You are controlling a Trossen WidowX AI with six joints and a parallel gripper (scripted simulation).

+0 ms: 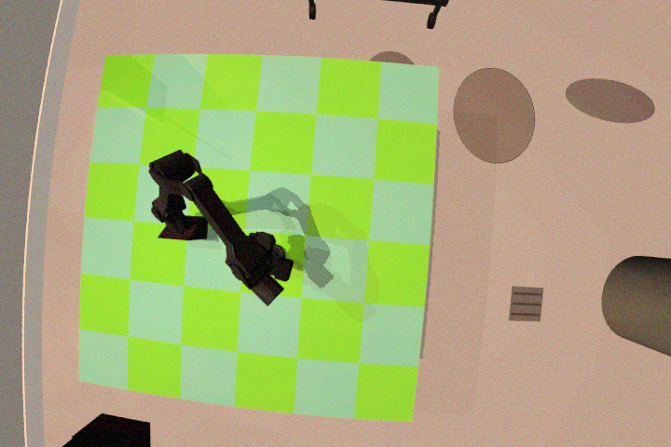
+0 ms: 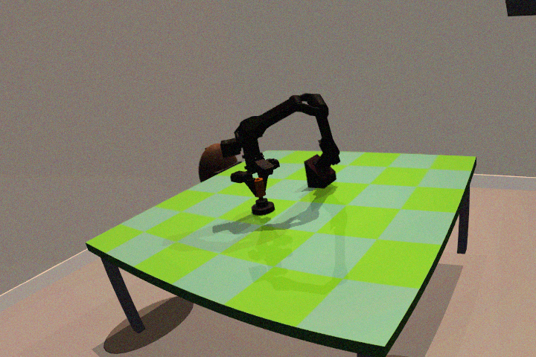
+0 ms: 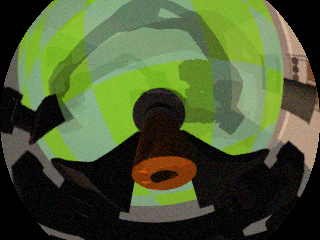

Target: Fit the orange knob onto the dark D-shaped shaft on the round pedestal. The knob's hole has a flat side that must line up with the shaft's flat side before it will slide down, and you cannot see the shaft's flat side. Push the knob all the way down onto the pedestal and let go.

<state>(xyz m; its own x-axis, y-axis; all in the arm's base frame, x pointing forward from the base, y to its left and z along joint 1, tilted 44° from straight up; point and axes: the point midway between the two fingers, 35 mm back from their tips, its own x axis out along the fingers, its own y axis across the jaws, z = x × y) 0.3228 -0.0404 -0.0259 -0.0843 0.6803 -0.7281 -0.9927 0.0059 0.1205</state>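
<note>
The orange knob [image 2: 259,187] [image 3: 164,173] stands about upright between the fingers, its top face with a dark D-shaped opening toward the wrist camera. My gripper [image 2: 258,189] [image 3: 160,134] is shut on the knob. The dark round pedestal [image 2: 263,208] [image 3: 158,96] is right below the knob on the table. In the exterior view a short dark piece of the shaft shows between the knob's lower end and the pedestal, so the knob is not down on the pedestal. Whether the shaft's tip is inside the hole cannot be told. In the top view the arm hides knob and pedestal.
The green checkered table [image 1: 328,389] [image 2: 345,311] carries the arm's base [image 1: 185,228] [image 2: 319,172] behind the pedestal. The arm arches over from the base to the gripper. A brown rounded object [image 2: 214,161] stands beyond the table's far left edge.
</note>
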